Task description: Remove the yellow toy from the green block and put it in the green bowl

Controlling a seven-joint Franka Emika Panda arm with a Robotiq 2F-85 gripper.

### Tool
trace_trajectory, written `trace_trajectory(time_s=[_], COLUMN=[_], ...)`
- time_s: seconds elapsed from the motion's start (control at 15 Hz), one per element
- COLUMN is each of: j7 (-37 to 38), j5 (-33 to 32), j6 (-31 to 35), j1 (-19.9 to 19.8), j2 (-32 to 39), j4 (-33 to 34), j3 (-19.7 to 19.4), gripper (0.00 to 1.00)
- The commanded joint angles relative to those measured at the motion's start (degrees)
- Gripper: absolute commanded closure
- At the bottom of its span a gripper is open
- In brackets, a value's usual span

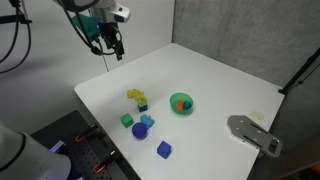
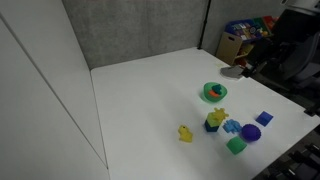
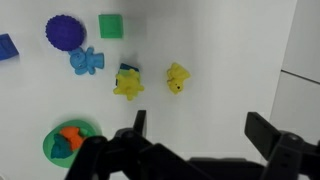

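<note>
Some of the green bowl point(image 3: 50, 143) hides behind the jaws.

Wrist view: we are seeing the green block point(image 3: 126, 69) mostly hiding under the yellow toy point(image 3: 128, 87), a blue cube point(image 3: 5, 47) being cropped at the left edge, and the gripper point(image 3: 197, 125) covering part of the green bowl point(image 3: 48, 138).

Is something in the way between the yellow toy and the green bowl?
No. Only bare table lies between the yellow toy and the green bowl. The blue figure stands off to one side.
</note>
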Motion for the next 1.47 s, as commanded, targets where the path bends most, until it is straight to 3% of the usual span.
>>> trace_trajectory(time_s=[0.0,0.33,0.8,1.4], j7=[2.1,3.2,10.6,15.8], j5=[-1.9,-4.9,-13.4,-16.3], j6=[-0.9,2.9,11.2,13.7], j1=[-1.0,-1.6,-0.7,2.2], j2=[7.7,15.9,26.5,38.9], j4=[4.5,5.9,7.3,13.0], j3=[-0.4,-0.6,-1.3,-4.8], gripper=[0.00,0.00,0.00,0.00])
